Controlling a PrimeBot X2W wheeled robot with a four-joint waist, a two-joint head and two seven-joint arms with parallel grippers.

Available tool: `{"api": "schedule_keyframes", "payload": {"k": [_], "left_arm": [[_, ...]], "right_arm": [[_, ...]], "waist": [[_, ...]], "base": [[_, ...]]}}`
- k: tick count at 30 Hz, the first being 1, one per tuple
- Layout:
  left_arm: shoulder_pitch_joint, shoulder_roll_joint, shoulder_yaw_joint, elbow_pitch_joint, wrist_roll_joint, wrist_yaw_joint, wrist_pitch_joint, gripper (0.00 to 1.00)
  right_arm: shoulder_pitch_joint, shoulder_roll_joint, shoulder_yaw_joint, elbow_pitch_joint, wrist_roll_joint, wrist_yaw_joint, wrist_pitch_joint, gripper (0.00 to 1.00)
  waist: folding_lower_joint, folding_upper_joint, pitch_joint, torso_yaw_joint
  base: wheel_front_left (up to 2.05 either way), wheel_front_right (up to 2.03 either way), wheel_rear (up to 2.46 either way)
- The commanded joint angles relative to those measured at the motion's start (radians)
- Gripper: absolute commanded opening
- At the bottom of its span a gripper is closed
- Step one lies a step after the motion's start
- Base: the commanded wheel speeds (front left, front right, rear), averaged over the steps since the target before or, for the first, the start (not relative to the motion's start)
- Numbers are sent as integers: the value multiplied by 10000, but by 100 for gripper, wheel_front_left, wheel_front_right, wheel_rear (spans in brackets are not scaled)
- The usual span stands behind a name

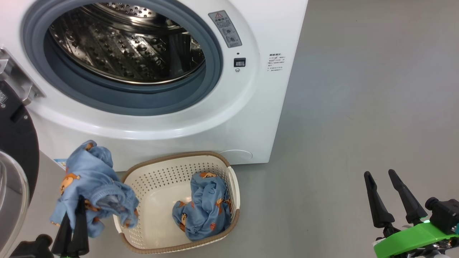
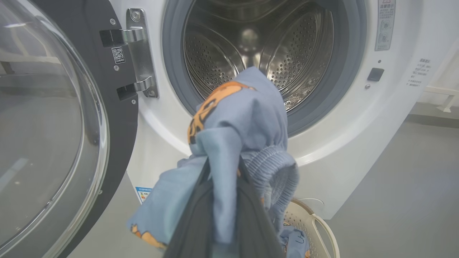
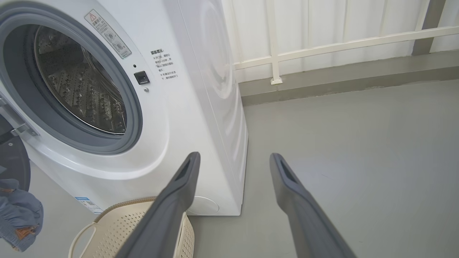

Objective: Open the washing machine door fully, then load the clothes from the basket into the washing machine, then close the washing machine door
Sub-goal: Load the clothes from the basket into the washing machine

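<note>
While my left gripper (image 1: 78,215) clamps a cartoon-print garment (image 1: 89,179) at nine o'clock of the basket (image 1: 179,156), my right gripper (image 1: 379,173) gapes empty.

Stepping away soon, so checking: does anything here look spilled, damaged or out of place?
Nothing stands out. The washing machine door is swung open, one blue garment is clamped in the left gripper, a second garment lies in the upright basket.

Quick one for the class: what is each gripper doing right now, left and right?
Left gripper: closed, holding a blue garment.
Right gripper: open, holding nothing.
</note>
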Motion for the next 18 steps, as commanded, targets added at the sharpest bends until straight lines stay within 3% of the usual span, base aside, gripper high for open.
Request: {"api": "schedule_keyframes", "payload": {"k": [1, 18], "left_arm": [[-73, 86, 399, -384, 138, -14, -91, 0], [-478, -30, 393, -315, -98, -15, -91, 0]], "right_arm": [[21, -132, 171, -269, 99, 16, -48, 100], [-257, -5, 122, -384, 37, 16, -48, 100]], "waist": [[0, -1, 18, 12], [0, -1, 552, -54]], "base": [[0, 0, 0], [0, 0, 0]]}}
